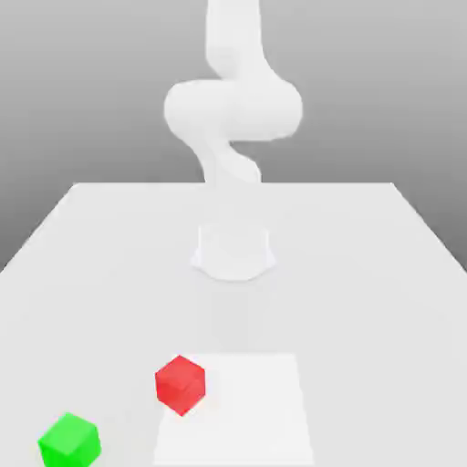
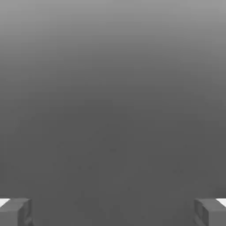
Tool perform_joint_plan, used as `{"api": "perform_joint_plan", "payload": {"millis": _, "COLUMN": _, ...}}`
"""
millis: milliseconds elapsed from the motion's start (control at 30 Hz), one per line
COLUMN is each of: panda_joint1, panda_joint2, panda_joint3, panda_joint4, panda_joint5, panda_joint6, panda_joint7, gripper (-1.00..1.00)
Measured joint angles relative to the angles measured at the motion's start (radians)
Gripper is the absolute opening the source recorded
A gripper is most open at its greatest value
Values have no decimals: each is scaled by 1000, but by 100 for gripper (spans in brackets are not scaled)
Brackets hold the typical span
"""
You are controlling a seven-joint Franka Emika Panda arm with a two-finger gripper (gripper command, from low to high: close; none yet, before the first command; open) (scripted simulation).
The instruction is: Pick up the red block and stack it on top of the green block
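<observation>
So there's one red block [image 1: 181,384] and one green block [image 1: 69,440] sitting apart on the white table [image 1: 365,274]. One claw [image 2: 113,212], fingers [image 2: 15,211] spread wide, nothing between them, neither block near it.

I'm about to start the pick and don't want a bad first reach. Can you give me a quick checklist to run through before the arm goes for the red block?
1. Gripper open, with nothing between its fingers: ok.
2. Red block free on the table, nothing on top of it: ok.
3. Green block top face bare for stacking: ok.
4. The two blocks stand apart, with a gap around the red one for the fingers: ok.
5. Gripper lined up over the red block: not ok; the hand view shows plain grey surface, no block.
6. Red block's edges square to the fingers: cannot tell.
</observation>
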State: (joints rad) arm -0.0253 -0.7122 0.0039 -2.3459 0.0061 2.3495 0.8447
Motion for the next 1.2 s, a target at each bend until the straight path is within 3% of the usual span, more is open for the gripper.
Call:
{"api": "perform_joint_plan", "payload": {"millis": 633, "panda_joint1": -158, "panda_joint2": 699, "panda_joint3": -2, "panda_joint4": -359, "panda_joint5": -4, "panda_joint6": 393, "panda_joint7": 393, "gripper": 0}}
{"api": "perform_joint_plan", "payload": {"millis": 867, "panda_joint1": -161, "panda_joint2": 952, "panda_joint3": -5, "panda_joint4": -358, "panda_joint5": -4, "panda_joint6": 594, "panda_joint7": 422, "gripper": 0}}
{"api": "perform_joint_plan", "payload": {"millis": 900, "panda_joint1": -161, "panda_joint2": 975, "panda_joint3": -5, "panda_joint4": -354, "panda_joint5": -4, "panda_joint6": 613, "panda_joint7": 422, "gripper": -100}}
{"api": "perform_joint_plan", "payload": {"millis": 1100, "panda_joint1": -162, "panda_joint2": 986, "panda_joint3": -4, "panda_joint4": -353, "panda_joint5": -6, "panda_joint6": 624, "panda_joint7": 424, "gripper": -100}}
{"api": "perform_joint_plan", "payload": {"millis": 1200, "panda_joint1": -164, "panda_joint2": 919, "panda_joint3": -3, "panda_joint4": -363, "panda_joint5": -7, "panda_joint6": 567, "panda_joint7": 425, "gripper": -100}}
